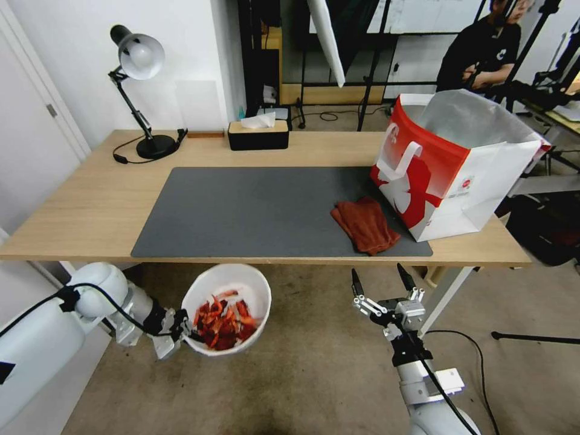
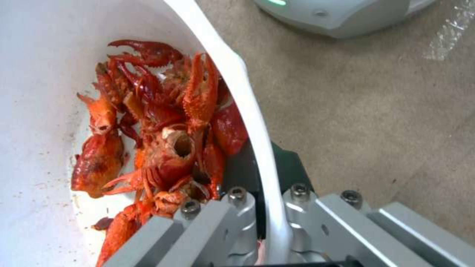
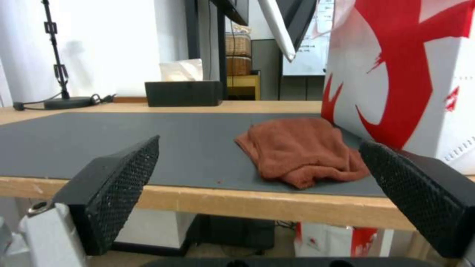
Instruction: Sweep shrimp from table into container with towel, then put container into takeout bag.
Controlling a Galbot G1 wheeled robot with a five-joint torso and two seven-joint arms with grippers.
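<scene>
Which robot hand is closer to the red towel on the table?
The right. The right gripper hangs open just off the table's front edge, right before the towel. The left gripper is off to the left, below the table, shut on the container of shrimp.

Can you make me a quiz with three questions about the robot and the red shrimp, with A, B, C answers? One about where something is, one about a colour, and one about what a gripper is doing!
1. Where is the container?
A. Inside the takeout bag
B. Below the table's front edge, on the robot's left
C. Beside the lamp

2. What colour is the towel?
A. Blue
B. Rust-red
C. Yellow

3. What is the right gripper doing?
A. Open, holding nothing
B. Squeezing the towel
C. Gripping the bag handle

Answers: 1 B, the left gripper holds it by the rim below the table, shrimp inside. 2 B, it lies rust-red on the grey mat beside the takeout bag. 3 A, its fingers are spread apart, nothing between.
</scene>
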